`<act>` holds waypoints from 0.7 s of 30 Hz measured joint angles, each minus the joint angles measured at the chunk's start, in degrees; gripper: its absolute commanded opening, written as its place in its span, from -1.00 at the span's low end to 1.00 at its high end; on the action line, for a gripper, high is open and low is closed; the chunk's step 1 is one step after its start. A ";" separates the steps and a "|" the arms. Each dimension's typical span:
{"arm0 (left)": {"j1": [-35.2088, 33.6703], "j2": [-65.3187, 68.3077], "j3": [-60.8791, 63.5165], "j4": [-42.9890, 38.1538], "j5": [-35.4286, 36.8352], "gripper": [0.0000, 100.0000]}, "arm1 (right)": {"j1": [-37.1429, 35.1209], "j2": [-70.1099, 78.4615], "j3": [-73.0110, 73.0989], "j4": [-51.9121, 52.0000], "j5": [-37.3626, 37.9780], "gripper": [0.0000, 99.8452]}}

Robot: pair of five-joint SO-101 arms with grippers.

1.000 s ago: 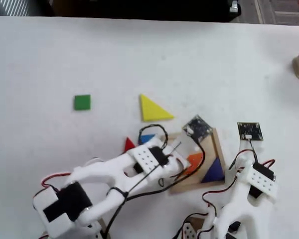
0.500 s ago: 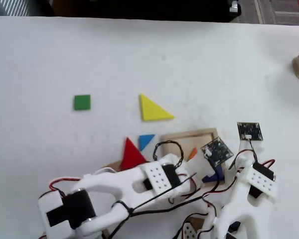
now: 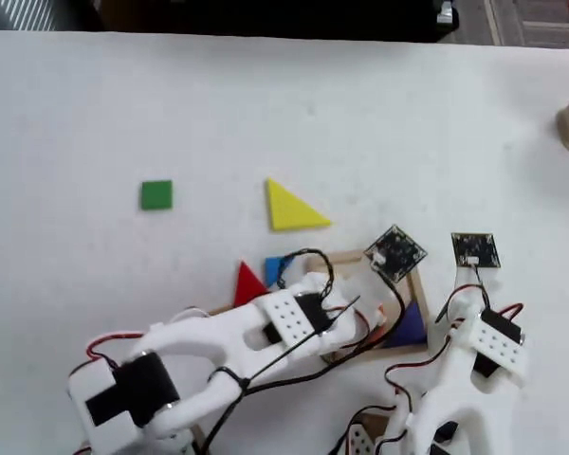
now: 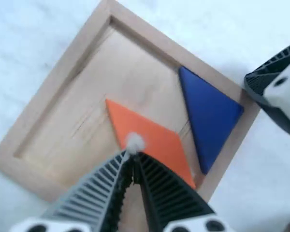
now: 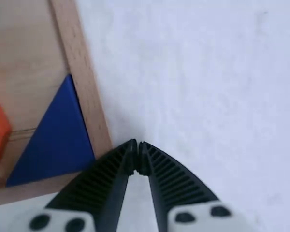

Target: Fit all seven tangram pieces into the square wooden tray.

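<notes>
While the left arm hangs over the square wooden tray (image 4: 58, 82), the left gripper (image 4: 131, 159) has its jaws pressed tight together, and there's nothing between them, folks. The tips sit right above the edge of the orange piece (image 4: 152, 142). Whether they actually touch it, I can't tell from here.

That orange piece lies flat on the tray floor, near the middle. Just beside it is the dark blue triangle (image 4: 208, 116), tucked into a corner with its two short edges against the rim.

Over to the other side! The right gripper (image 5: 137, 154) is closed too, jaws together and holding nothing. It's parked just outside the tray's rim, over the white table (image 3: 408, 123), close to the corner where the dark blue triangle sits.

Now the pieces out on the table. The red triangle (image 3: 247, 282) and the light blue piece (image 3: 277, 267) lie close together, just beside the tray and right by the left arm. The yellow triangle (image 3: 292, 209) is farther out, flat on the table and near those two. The green square (image 3: 156, 194) sits by itself, well apart from the tray. So two pieces are lying in the tray and four are in sight outside it.
</notes>
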 measured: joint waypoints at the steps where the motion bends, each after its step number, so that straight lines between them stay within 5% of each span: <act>1: 0.00 0.00 0.00 -1.58 0.00 -0.95 | 0.00 0.00 0.00 0.00 0.00 -0.96; 12: 0.79 0.00 2.20 -8.70 0.18 -0.95 | 0.00 0.00 0.00 0.00 0.00 -0.96; 21: -1.67 -7.03 2.29 5.19 0.62 -0.95 | 0.00 0.00 0.00 0.00 0.00 -0.96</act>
